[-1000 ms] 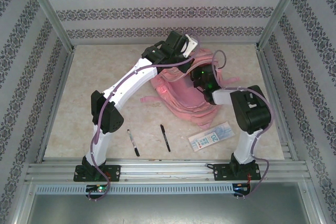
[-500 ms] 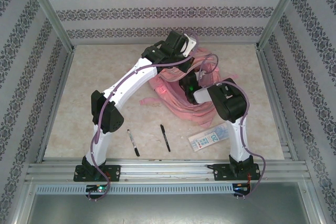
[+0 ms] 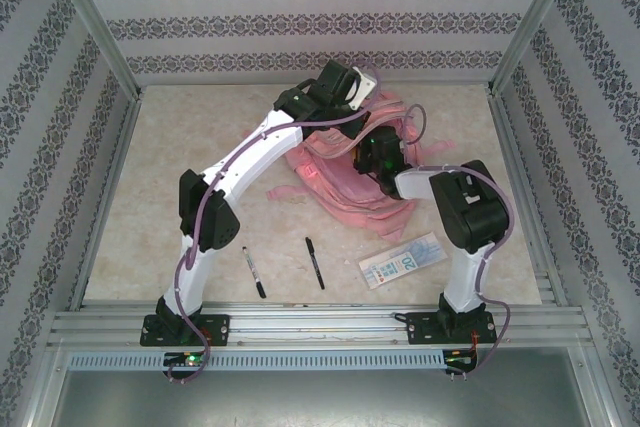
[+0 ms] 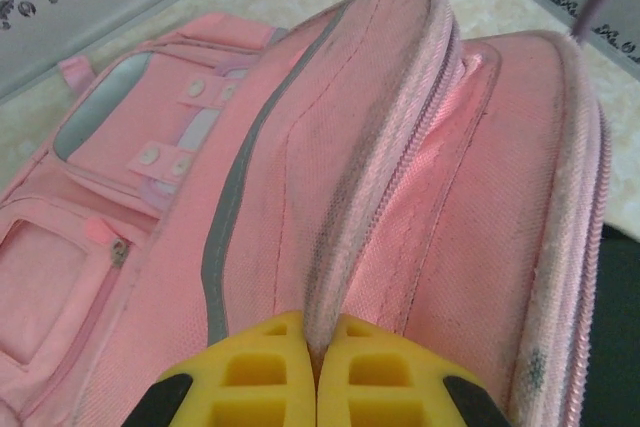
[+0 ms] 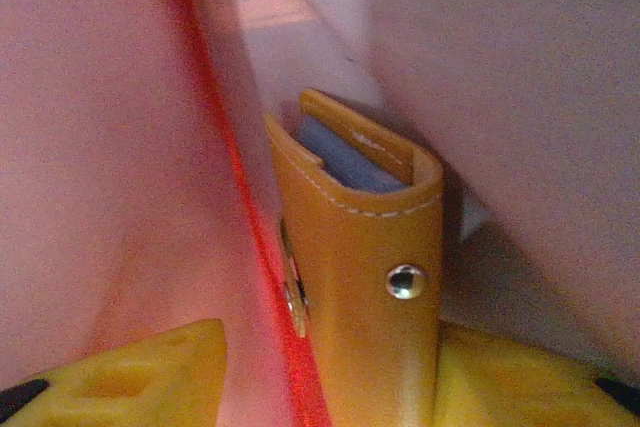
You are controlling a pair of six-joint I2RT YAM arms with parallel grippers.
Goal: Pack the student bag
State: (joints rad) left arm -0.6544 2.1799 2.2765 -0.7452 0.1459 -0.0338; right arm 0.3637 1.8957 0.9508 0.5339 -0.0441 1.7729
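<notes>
Partway through packing, by the look of it. Student bag [image 3: 345, 197] at the far middle of the table [image 3: 200, 137], between the 2 arms.

Left gripper [image 4: 318, 372] clenched on a fold of pink fabric beside the zip, seemingly to hold the mouth up and apart.

Right gripper [image 5: 340, 357] down inside the bag, jaws parted. 1 yellow finger [image 5: 130, 367] clear of a tan leather case [image 5: 360, 247], the other just behind it; hard to tell whether touching. Looks let go rather than gripped.

Case upright against the pink lining, with something blue tucked in its top and a metal stud on its side. So at least 1 item in, as far as can be judged.

Outside on the table, nearer the arms' bases:
- 1 pen [image 3: 254, 272] and a 2nd pen [image 3: 315, 263], lying apart from each other.
- A flat paper item printed like a banknote [image 3: 402, 260], near the bag's front edge.

Probably 3 things left to load, then the zip to close. No telling what else lies deeper in the bag.
</notes>
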